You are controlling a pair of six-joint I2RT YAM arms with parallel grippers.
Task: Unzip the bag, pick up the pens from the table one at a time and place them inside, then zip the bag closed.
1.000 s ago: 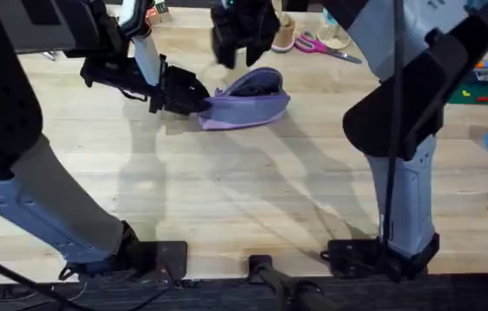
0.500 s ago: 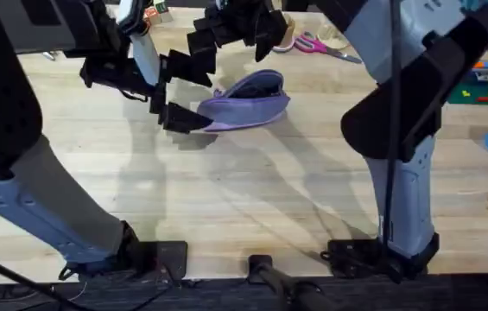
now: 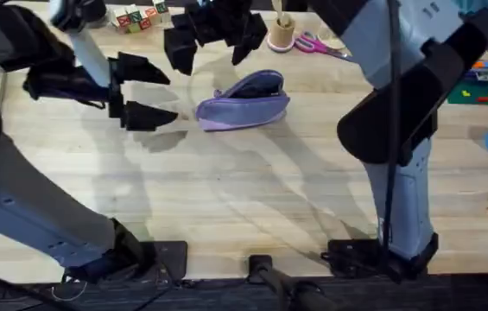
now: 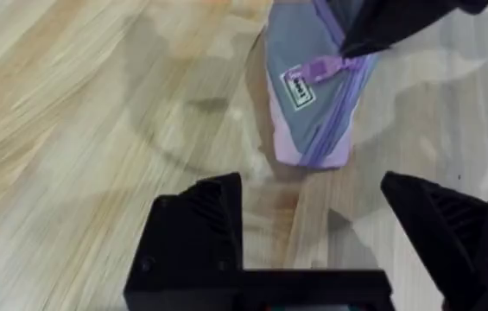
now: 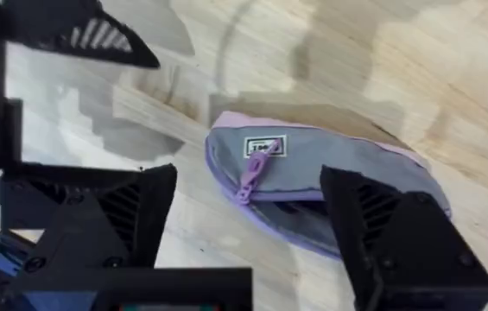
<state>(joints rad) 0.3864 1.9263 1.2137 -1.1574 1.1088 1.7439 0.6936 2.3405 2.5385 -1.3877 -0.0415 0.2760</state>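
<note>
Left hand [image 3: 147, 93] withdrawn from bag [image 3: 242, 102], fingers spread

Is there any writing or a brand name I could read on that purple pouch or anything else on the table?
Small white label on the bag: dark print, too blurred to read.
Toy blocks at the table's far edge: coloured marks, too small to read.
No other text is legible.

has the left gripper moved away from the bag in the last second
Yes. The left gripper, jaws open, was at the bag's left end and has pulled back leftward, leaving bare table between.
</note>
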